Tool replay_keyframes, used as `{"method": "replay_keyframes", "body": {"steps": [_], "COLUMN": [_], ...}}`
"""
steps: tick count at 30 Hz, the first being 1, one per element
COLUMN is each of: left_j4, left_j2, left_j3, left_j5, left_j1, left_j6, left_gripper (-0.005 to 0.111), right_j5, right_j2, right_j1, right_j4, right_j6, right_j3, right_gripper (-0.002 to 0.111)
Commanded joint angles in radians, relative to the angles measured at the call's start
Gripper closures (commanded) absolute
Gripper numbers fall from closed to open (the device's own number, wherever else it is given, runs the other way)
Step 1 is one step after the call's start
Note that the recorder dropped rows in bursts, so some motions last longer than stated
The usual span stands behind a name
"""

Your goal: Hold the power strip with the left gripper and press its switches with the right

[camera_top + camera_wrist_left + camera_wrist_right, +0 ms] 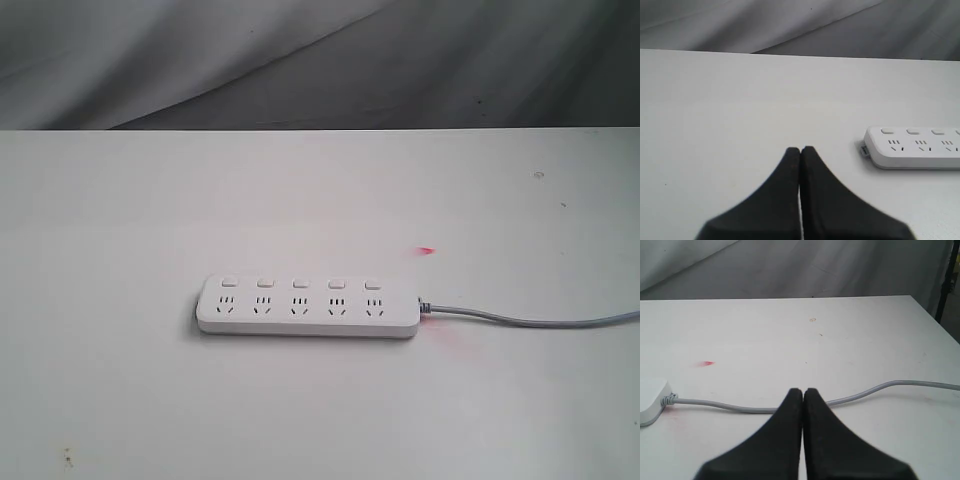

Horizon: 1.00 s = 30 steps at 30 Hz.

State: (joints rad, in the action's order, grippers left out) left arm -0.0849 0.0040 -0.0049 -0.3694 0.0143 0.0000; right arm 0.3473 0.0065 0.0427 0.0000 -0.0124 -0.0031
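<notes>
On the smooth white tabletop (120, 400) lies the power strip (307, 306), a flat plastic bar with rounded ends, 5 square switches (300, 283) and a thin grey cord (530, 320). The left pincer (800, 150) and the right pincer (803, 391), matte black and pointed, are each pressed together, empty, apart from it.

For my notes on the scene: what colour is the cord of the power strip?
Light grey; the cord shows best in the right wrist view.

No legible text or labels.
</notes>
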Motion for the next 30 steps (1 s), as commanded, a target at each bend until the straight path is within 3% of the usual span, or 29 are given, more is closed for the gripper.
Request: {"method": "replay_keyframes", "body": {"steps": [1, 16, 19, 22, 26, 30], "left_j4": [-0.005, 0.004, 0.069, 0.018, 0.018, 0.018], "left_j2": [-0.004, -0.004, -0.004, -0.004, -0.004, -0.004], "left_j3": [0.005, 0.005, 0.005, 0.005, -0.020, -0.107], "left_j5": [0.009, 0.013, 0.083, 0.284, 0.447, 0.419], "left_j1": [-0.007, -0.007, -0.007, -0.007, -0.007, -0.007], "left_j6": [0.000, 0.006, 0.000, 0.000, 0.000, 0.000], "left_gripper": [0.107, 0.107, 0.107, 0.107, 0.107, 0.107], "right_j5": [0.001, 0.001, 0.001, 0.001, 0.001, 0.001], "right_j2": [-0.007, -0.007, -0.007, -0.007, -0.007, -0.007], "right_j1": [0.007, 0.007, 0.007, 0.007, 0.007, 0.007], "right_j4": [-0.016, -0.015, -0.015, -0.015, -0.015, -0.015], "right_j6": [0.004, -0.001, 0.002, 0.002, 0.002, 0.002], "right_j3": [0.003, 0.003, 0.003, 0.003, 0.003, 0.003], "right_gripper": [0.108, 0.108, 0.108, 0.108, 0.108, 0.108]}}
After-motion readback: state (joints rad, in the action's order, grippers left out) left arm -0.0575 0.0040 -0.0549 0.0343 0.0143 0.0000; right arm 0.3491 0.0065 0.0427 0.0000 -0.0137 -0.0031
